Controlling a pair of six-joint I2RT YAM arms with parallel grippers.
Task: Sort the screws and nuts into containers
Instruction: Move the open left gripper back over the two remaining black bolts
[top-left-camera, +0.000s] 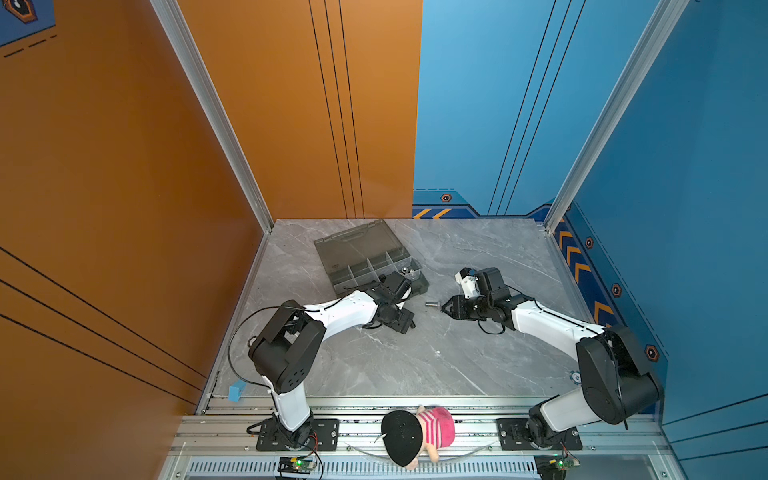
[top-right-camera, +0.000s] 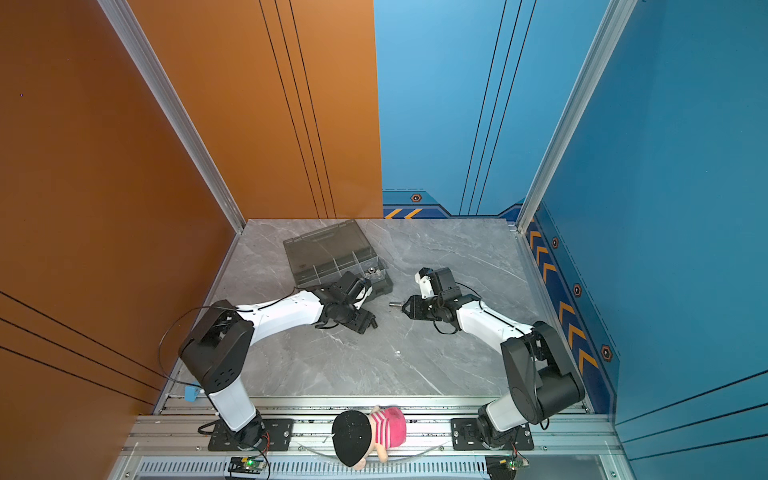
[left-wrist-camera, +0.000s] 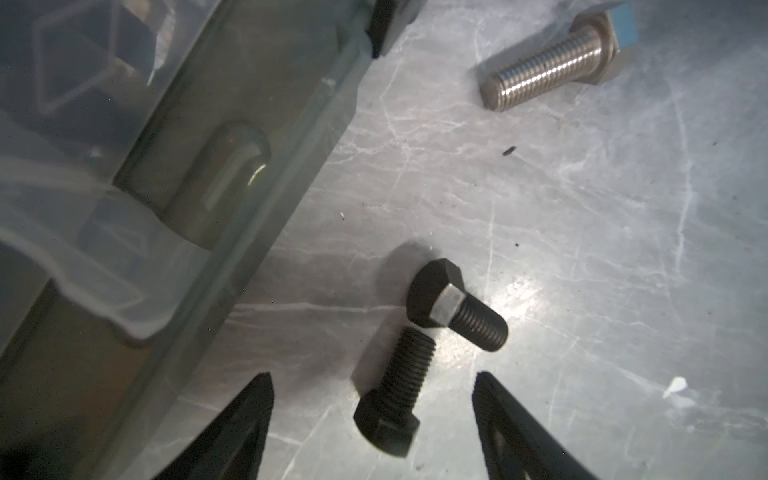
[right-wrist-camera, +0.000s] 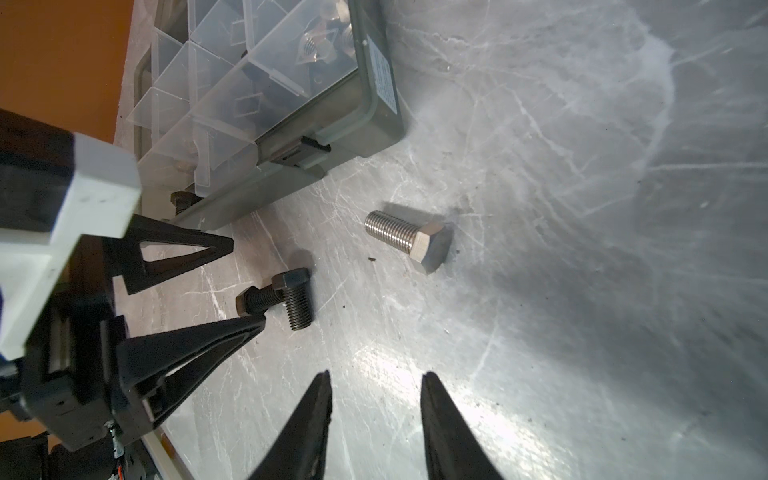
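Grey marble table (top-left-camera: 415, 365) with organiser case (top-left-camera: 361, 249), black bolts (left-wrist-camera: 453, 307), silver bolt (right-wrist-camera: 409, 239).

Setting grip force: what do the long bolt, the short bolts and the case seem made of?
Long bolt: bare steel, perhaps stainless or plated; bright silver threads. Short bolts: probably steel with a matte black coating; one head facet glints grey. Case: smoky plastic, see-through, slightly glossy.

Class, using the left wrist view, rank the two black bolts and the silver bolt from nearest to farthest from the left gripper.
1. first black bolt, between the fingertips of the left gripper.
2. second black bolt, just beyond the first.
3. silver bolt, far beyond both, on the open table.
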